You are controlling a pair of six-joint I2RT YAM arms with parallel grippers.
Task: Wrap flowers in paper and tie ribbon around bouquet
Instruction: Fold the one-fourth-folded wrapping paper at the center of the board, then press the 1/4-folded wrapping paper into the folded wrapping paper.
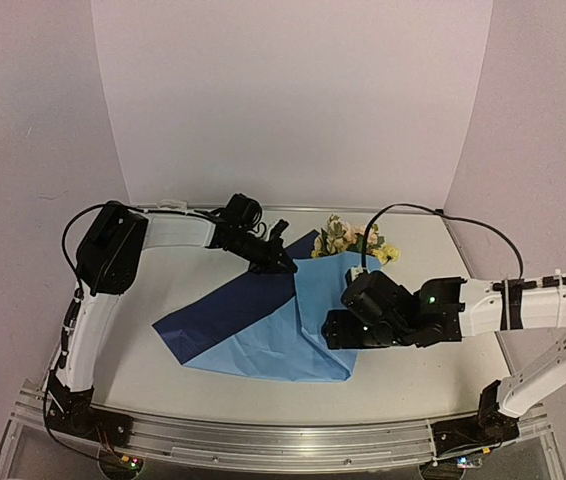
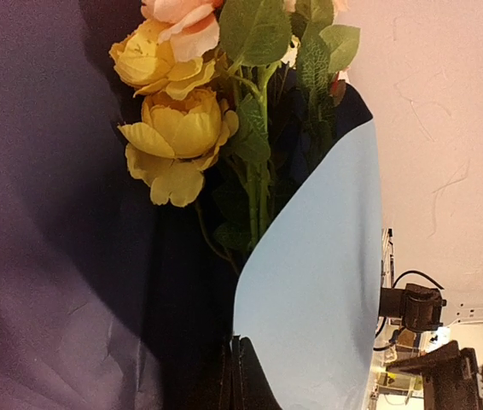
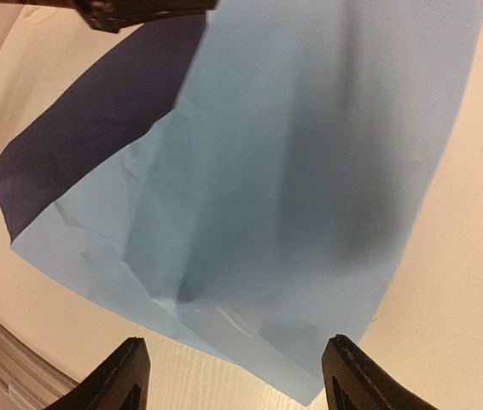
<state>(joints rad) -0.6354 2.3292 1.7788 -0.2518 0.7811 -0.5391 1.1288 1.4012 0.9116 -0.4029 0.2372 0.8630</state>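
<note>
Plenty of bare table [image 1: 163, 385] left and right of the paper [image 1: 263, 335], so room there for swinging a flap across; less at the far side, with the back wall close behind the blooms. Creased paper spread mid-table, dark-blue side up on the left, light-blue flap folded over on the right, probably laid cornerwise to let the heads poke past the far edge. Next the flowers [image 1: 348, 238] at that far right corner, stems tucked under the light flap, yellow and pink heads clear of it. Then right gripper [image 3: 237, 376], fingers wide apart, holding nothing, hovering low over the light-blue flap by its near edge, likely placed to press down or take a new hold. Then left gripper [image 1: 281, 262], clamped tight, seemingly pinching the flap edge just beside the stems, judged as holding the fold up against the bunch. No ribbon in sight in any view. Wrapping judged early: one fold over, nothing tied.
</note>
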